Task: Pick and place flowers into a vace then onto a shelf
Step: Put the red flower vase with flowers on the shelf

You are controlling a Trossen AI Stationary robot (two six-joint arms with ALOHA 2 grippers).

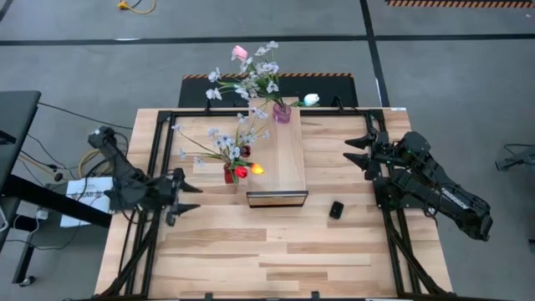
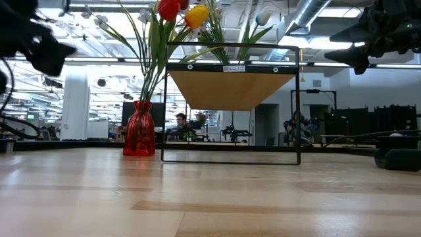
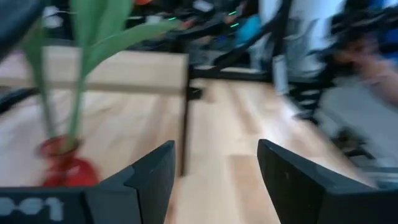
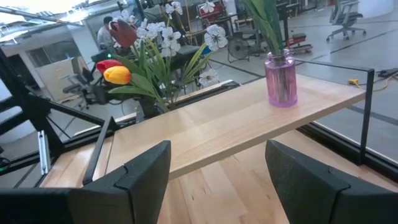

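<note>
The shelf [image 1: 280,159] stands mid-table. A purple vase [image 1: 282,113] with a pink tulip, a white tulip and pale blossoms stands on its far end [image 4: 280,78]. A red vase [image 1: 230,174] with red and yellow tulips and blossom sprays stands on the tabletop beside the shelf's left side [image 2: 139,128]. My left gripper [image 1: 185,199] is open at the table's left, level, short of the red vase [image 3: 65,165]. My right gripper [image 1: 353,153] is open at the table's right, level, facing the shelf [image 4: 236,121]. Both hold nothing.
A small black object [image 1: 336,210] lies on the tabletop to the right of the shelf's near end. The shelf's thin black frame [image 2: 297,105] stands between the grippers. Bare wood lies along the table's near half [image 1: 267,259].
</note>
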